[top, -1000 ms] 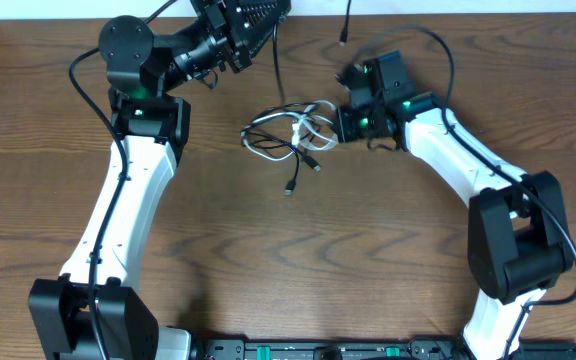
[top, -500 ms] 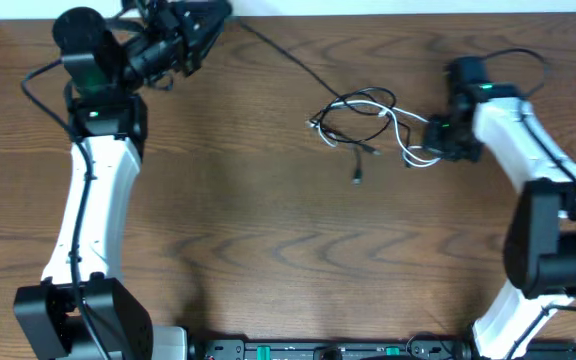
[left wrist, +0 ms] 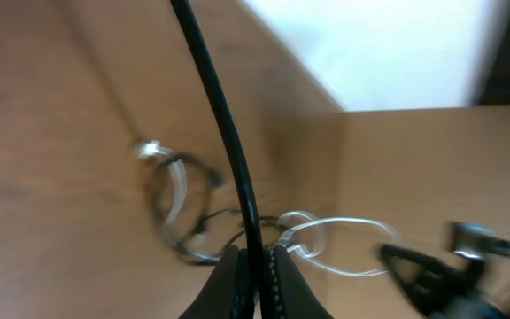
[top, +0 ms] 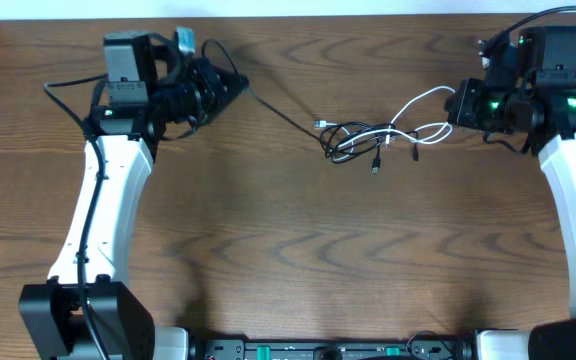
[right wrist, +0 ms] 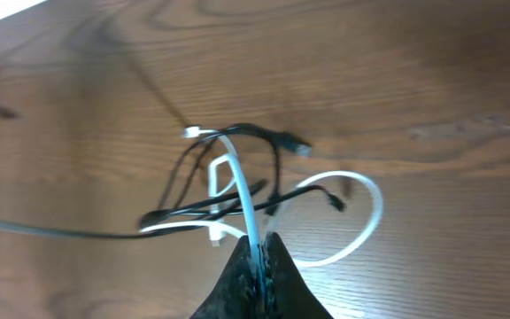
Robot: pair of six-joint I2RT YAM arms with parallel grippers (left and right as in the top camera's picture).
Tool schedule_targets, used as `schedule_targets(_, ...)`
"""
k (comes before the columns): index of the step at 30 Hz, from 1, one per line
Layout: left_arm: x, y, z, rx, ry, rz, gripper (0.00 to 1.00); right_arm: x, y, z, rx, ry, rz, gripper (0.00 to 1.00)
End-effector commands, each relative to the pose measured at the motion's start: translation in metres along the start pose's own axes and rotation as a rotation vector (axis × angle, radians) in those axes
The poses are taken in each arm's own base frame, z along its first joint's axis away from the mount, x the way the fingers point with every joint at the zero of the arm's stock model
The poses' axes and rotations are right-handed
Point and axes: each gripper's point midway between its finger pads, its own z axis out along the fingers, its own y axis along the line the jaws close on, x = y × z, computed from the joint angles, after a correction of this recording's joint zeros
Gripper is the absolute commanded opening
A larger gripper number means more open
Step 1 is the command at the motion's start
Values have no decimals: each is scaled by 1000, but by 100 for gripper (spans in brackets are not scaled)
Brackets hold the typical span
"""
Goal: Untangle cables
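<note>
The black cable (top: 283,112) runs taut from my left gripper (top: 236,84) at the upper left to a tangle (top: 360,142) in the table's upper middle. The white cable (top: 423,100) runs from that tangle to my right gripper (top: 456,104) at the upper right. In the left wrist view my left gripper (left wrist: 253,266) is shut on the black cable (left wrist: 220,106). In the right wrist view my right gripper (right wrist: 257,252) is shut on the white cable (right wrist: 242,190), with the black loops (right wrist: 193,168) beyond it. A black plug end (top: 376,168) hangs below the tangle.
The wooden table (top: 298,260) spreads below the cables. A white wall edge (top: 368,7) runs along the back. A dark rail (top: 318,350) lies along the front edge between the arm bases.
Both grippers have pulled apart: the left back to the left, the right further right and up. The black cable is now drawn taut and the tangle has stretched out and shifted right.
</note>
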Motion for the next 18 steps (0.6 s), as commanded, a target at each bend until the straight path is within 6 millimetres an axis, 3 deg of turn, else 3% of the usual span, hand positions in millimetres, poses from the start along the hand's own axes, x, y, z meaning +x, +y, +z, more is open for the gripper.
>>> schedule_targets(1,-4,27,-4,-176,-68,40,9,-1,27,-15,-102,-26,-54,1)
schedule_targets(5,8,53,-5,-318,-59,-6,44,-12,57,-42,-224,-110,-109,1)
schedule_targets(7,11,56,-5,-343,-53,7,66,-14,75,-58,-301,-143,-122,1)
schedule_targets(9,14,55,-3,-342,-37,68,77,-15,84,-71,-332,-174,-133,1)
schedule_targets(13,25,40,8,-289,22,220,79,-16,93,-83,-347,-206,-147,1)
schedule_targets(18,55,12,31,-198,121,481,79,-12,94,-79,-333,-193,-146,1)
